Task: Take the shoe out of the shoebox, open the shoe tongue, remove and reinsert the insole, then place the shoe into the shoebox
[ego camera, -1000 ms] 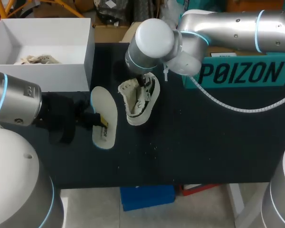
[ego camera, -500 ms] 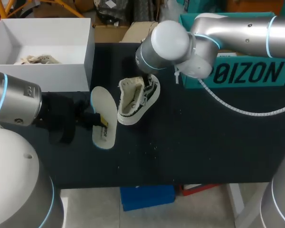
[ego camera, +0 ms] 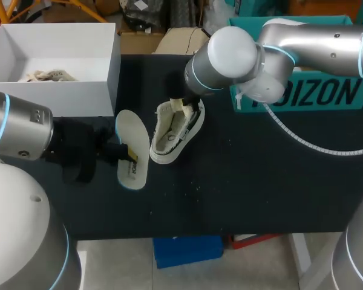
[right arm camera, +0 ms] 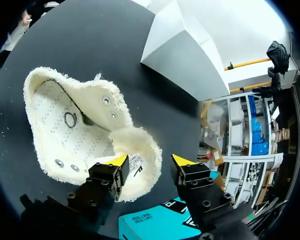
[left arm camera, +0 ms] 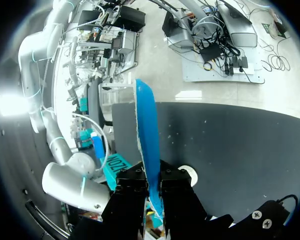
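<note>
Insole (ego camera: 132,136) is out of the shoe, top side up. Left claw (ego camera: 128,158) is clamped on its 6 o'clock end, and the left wrist view shows it edge-on between the fingers. Shoe (ego camera: 172,130) lies on the table (ego camera: 260,181) just beside the insole at 3 o'clock, opening up, long axis 1-to-7. Right claw (right arm camera: 149,161) is spread open over the shoe's 1 o'clock end, fleecy tongue (right arm camera: 135,150) between the fingers, nothing gripped. Reinsert looks next: left arm is nearer, and the insole needs slight yaw to match. Shoebox (ego camera: 112,66) sits at 10 o'clock.
</note>
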Tool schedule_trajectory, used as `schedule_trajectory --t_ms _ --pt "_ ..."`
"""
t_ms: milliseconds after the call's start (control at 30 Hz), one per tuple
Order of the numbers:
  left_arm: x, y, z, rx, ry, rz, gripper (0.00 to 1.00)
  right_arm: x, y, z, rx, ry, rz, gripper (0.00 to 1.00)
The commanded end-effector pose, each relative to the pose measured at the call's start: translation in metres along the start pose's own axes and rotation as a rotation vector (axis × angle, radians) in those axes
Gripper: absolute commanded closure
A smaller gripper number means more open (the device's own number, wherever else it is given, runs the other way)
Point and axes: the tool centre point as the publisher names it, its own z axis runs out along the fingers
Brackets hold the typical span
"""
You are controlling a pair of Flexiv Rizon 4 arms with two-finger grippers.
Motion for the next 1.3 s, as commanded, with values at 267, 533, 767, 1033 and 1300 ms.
schedule_trajectory --t_ms 267,533,767,1033,1300 --pt "0.001 -0.001 -0.001 -0.001 0.0 0.002 1.0 -0.001 -0.007 -0.027 0.039 0.01 0.087 0.4" --pt "0.001 -0.001 -0.001 -0.001 0.0 0.002 1.0 0.005 -0.009 -0.029 0.072 0.07 0.136 0.62" --pt "0.001 -0.001 -0.001 -0.001 0.0 0.002 1.0 0.014 -0.012 -0.031 0.098 0.112 0.164 0.61" --pt "0.001 -0.001 -0.001 -0.001 0.0 0.002 1.0 0.015 -0.012 -0.031 0.12 0.13 0.16 1.0" --pt "0.001 -0.001 -0.001 -0.001 0.0 0.002 1.0 0.003 -0.012 -0.031 0.149 0.108 0.129 1.0"
